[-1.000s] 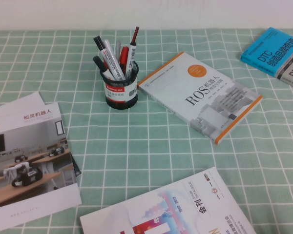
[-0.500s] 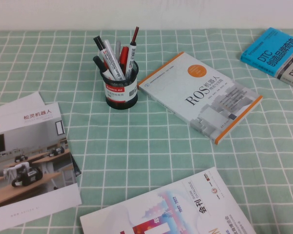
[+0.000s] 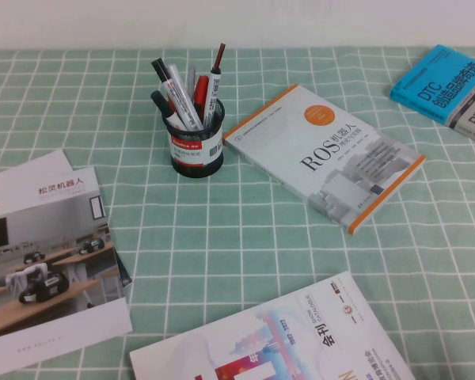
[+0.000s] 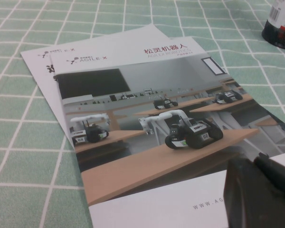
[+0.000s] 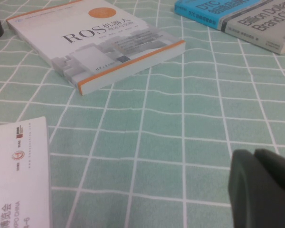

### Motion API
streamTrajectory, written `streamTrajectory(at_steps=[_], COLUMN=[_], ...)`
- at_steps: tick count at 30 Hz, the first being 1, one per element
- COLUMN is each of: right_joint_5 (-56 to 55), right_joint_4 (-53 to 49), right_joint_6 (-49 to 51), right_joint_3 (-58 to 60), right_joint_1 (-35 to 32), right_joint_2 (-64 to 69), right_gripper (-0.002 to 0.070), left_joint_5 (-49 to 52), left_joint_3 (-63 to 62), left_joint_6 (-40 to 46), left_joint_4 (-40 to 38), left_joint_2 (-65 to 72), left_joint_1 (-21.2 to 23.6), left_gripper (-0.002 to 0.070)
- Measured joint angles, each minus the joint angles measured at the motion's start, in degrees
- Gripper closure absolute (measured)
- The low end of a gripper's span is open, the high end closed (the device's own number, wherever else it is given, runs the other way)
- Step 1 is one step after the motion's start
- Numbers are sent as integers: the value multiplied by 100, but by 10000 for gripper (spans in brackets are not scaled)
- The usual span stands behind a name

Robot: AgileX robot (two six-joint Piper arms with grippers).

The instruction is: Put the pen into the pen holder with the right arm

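The slim white-barrelled pen with black cap (image 3: 174,89) already stands inside the small black mesh pen holder with the white-and-red barcode label (image 3: 197,147), leaning among red pens and a thin dark-red-tipped pen (image 3: 218,59); judged from that, the task looks done and the step in hand is just parking clear. Doing it well: keep both arms low and away from the holder so nothing tips it, no sweeping over the books. Right gripper (image 5: 262,189) shows only in the right wrist view, as a dark blur low over the green-and-white checked cloth on the counter (image 3: 245,245); its jaws are clenched together and empty, touching nothing visible. Ahead of those jaws lies the white ROS book with orange edge (image 5: 97,40), further ahead and to one side the blue DTC book (image 5: 213,8) on a grey book, and a white magazine corner (image 5: 19,175) sits just beside them. The holder is well apart from the right jaws, beyond the ROS book. Left gripper (image 4: 261,192) hangs just over the robotics brochure with a lab photo (image 4: 147,128); its jaws are closed and empty. Neither arm appears in the high view.
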Motion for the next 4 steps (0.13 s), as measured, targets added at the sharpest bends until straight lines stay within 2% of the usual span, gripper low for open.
streamTrajectory(at_steps=[4], right_joint_5=[0], right_joint_4=[0], right_joint_6=[0], right_joint_3=[0], right_joint_1=[0], right_joint_2=[0], right_gripper=[695], left_joint_5=[0], left_joint_3=[0], left_joint_6=[0], left_joint_4=[0], left_joint_2=[0], left_joint_1=[0], left_gripper=[680])
